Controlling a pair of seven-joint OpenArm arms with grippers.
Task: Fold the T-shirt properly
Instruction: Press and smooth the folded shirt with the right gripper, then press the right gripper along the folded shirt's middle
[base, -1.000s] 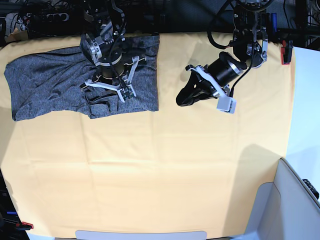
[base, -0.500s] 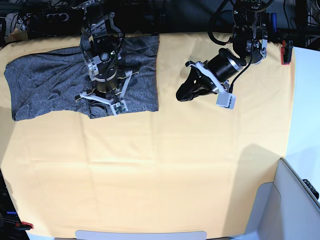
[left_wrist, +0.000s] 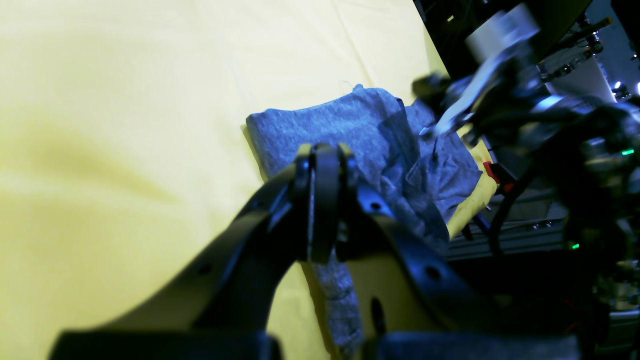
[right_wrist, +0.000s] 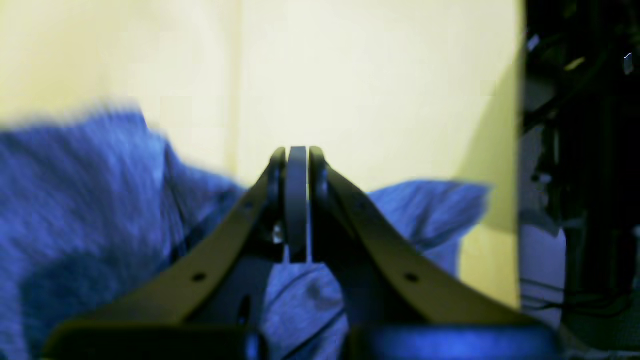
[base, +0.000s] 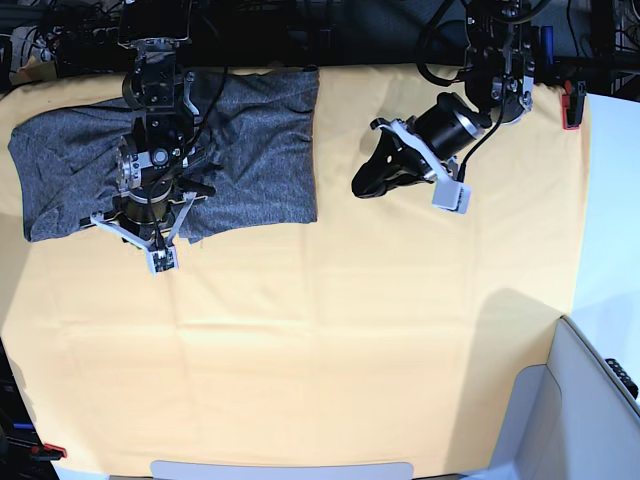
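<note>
While both pairs of jaws sit clenched and empty, the T-shirt (base: 230, 150) lies partly folded directly beneath the right gripper (base: 150, 235) and well apart from the left gripper (base: 362, 188). Next, I judge, each should pinch a single edge and drag it flat, avoiding bunching.

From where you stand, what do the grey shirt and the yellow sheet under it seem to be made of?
The T-shirt looks like thin soft knit, probably a cotton blend: speckled heather grey, matte, lying in limp creases. The yellow-orange cloth looks like smooth woven fabric, also matte: it lies flat, with faint straight fold lines. The exact fibre of either cannot be told from the pictures.
</note>
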